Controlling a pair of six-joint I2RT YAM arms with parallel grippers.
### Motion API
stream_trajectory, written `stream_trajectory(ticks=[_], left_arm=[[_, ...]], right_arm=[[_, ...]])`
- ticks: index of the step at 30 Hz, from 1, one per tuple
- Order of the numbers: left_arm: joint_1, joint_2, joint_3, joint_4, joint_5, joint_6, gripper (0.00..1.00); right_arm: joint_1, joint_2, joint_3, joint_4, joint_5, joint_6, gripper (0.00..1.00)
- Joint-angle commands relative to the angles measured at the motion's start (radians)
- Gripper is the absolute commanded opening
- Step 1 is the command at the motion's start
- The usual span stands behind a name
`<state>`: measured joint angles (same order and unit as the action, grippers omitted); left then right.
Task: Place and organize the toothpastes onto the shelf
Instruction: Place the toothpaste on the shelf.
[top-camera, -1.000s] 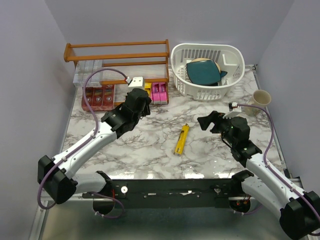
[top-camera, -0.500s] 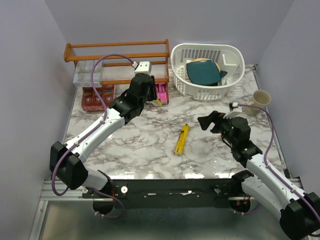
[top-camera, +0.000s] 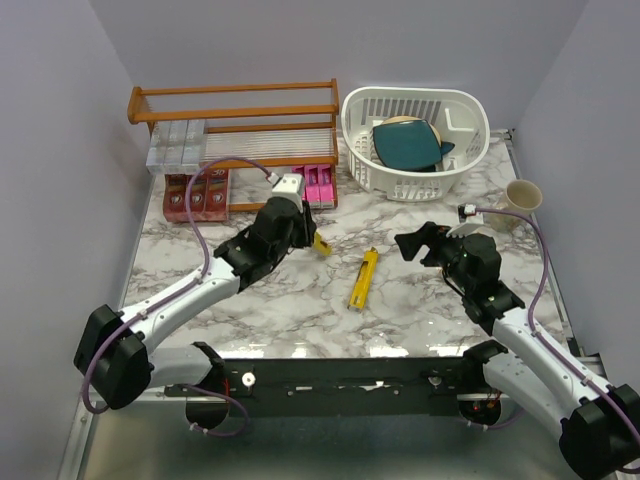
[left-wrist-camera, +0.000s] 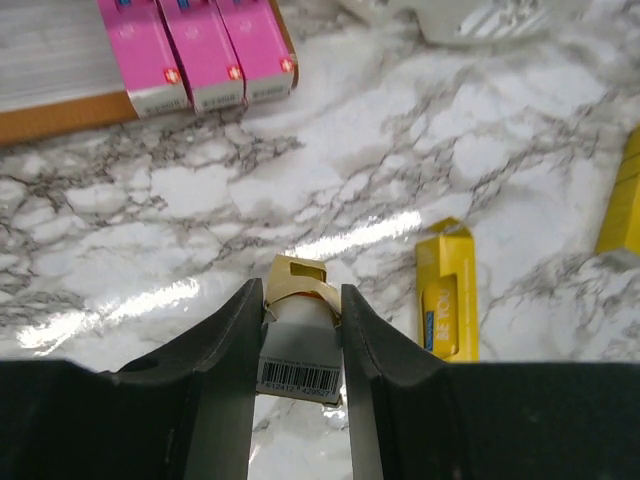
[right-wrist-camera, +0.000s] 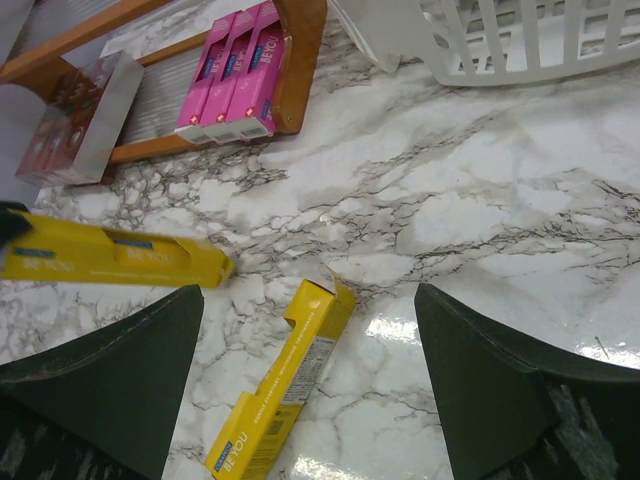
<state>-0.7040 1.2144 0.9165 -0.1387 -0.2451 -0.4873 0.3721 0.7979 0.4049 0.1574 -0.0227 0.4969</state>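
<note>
One yellow toothpaste carton (right-wrist-camera: 110, 262) is up off the bench (top-camera: 300, 310) right now, clamped lengthwise in the left tool (left-wrist-camera: 302, 298). The fingers (left-wrist-camera: 235, 340) pinch its narrow sides with the open flap end poking out in front, a grip that leaves the long body free to slide into a slot. It hangs just left of bench centre, short of the shelf (top-camera: 235, 110), which sits at 11 o'clock. My read is that this one is in transit, not placed. Its twin, a second yellow carton (top-camera: 363, 279), lies flat on the marble at about 4 o'clock from the held one, unclaimed. On the shelf the sorting logic shows: pink cartons (top-camera: 318, 185) sit side by side at the right end of the lower tier, red ones (top-camera: 196, 193) at the left end, and silver-grey ones (top-camera: 177, 143) up on the clear slats. It's grouped by colour, so the yellow likely belongs in the gap between red and pink. The right tool (top-camera: 413, 240) hovers wide open and empty at 3 o'clock, aimed toward the loose yellow carton and well placed to take it. Out at 1 o'clock the white basket (top-camera: 455, 110) and, by the right edge, a cup (top-camera: 522, 197) sit apart from the action.
</note>
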Motion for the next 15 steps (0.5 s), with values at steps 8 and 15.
stream_trajectory(ticks=[8,15], left_arm=[[-0.222,-0.16,-0.382,0.382,-0.152,0.015,0.43],[-0.304,-0.202,-0.612,0.545,-0.206,0.024,0.63]], right_arm=[[0.002,-0.002,-0.005,0.024,-0.023,-0.003,0.95],[0.002,0.003,-0.006,0.025,-0.031,0.0,0.95]])
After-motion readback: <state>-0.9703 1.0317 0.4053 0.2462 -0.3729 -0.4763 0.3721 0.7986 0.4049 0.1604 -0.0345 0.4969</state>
